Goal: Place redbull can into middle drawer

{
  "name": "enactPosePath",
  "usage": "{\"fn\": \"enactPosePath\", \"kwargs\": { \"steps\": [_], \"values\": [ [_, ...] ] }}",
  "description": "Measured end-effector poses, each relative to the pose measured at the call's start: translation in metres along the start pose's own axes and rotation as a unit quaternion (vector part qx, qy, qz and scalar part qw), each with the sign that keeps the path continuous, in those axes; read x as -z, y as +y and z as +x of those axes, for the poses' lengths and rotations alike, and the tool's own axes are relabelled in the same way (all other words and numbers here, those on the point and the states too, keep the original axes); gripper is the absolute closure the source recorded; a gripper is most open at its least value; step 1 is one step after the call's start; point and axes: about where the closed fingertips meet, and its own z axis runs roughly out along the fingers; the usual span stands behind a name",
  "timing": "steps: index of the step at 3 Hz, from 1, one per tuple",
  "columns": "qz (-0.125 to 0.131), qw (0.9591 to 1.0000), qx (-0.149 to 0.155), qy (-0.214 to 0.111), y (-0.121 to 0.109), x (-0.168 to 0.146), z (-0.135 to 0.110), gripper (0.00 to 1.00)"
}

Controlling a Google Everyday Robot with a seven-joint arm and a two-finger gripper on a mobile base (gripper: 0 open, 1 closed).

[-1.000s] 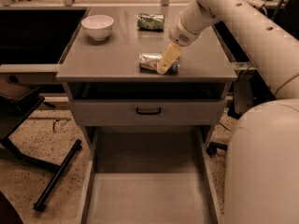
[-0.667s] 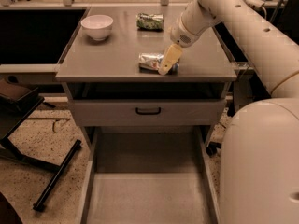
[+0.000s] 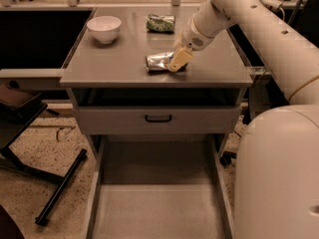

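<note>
The redbull can (image 3: 158, 62), silver and dented, lies on its side on the grey cabinet top, right of centre near the front edge. My gripper (image 3: 178, 59) reaches down from the upper right and sits at the can's right end, touching or covering it. The middle drawer (image 3: 157, 208) is pulled out wide below: a grey metal tray with a flat floor and nothing in it, at the bottom of the view.
A white bowl (image 3: 104, 28) stands at the back left of the cabinet top. A green can (image 3: 160, 23) lies at the back centre. A closed drawer front with a black handle (image 3: 158, 118) is under the top. A black stand (image 3: 30, 133) is on the floor at left.
The gripper stays at the can's right end. Gripper and can appear very slightly higher in the view than before; nothing else has moved.
</note>
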Motion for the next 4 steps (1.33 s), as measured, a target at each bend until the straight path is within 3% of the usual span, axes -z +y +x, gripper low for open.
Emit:
{"fn": "enactPosePath", "kwargs": {
  "steps": [1,2,3,4],
  "values": [
    [0.0,1.0,0.0,0.0,0.0,0.0,0.0,0.66],
    [0.01,0.9999,-0.003,-0.001,0.005,0.025,0.002,0.89],
    [0.022,0.9995,0.016,-0.017,0.025,0.078,-0.004,1.0],
    [0.005,0.9979,0.057,-0.03,0.061,0.12,-0.013,1.0]
  ]
}}
